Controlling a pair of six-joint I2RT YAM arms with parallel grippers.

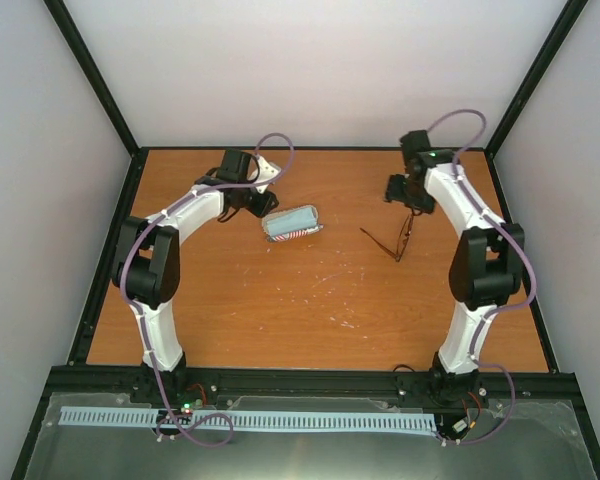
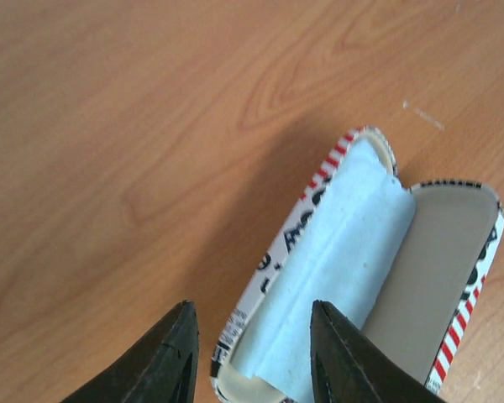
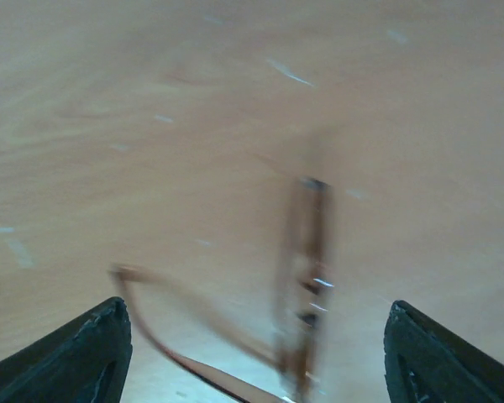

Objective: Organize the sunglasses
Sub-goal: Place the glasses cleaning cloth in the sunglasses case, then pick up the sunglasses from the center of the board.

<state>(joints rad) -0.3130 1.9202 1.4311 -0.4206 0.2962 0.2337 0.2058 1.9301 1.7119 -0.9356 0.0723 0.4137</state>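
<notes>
The sunglasses (image 1: 395, 238), thin dark-brown frame with temple arms unfolded, lie on the table right of centre. In the right wrist view they (image 3: 307, 277) are blurred, low between my fingers. My right gripper (image 1: 405, 200) is wide open and empty just behind and above them, also in the right wrist view (image 3: 256, 353). The flag-patterned case (image 1: 292, 223) lies open with a light blue cloth (image 2: 344, 243) in it. My left gripper (image 2: 252, 353) is open at the case's near end (image 2: 286, 243), one finger outside the wall, the other over the cloth; I cannot tell whether they touch.
The orange wooden table (image 1: 310, 310) is bounded by a black frame (image 1: 105, 260) and white walls. The case's beige-lined lid (image 2: 441, 260) stands tilted beside the cloth. Both arms reach to the table's far half.
</notes>
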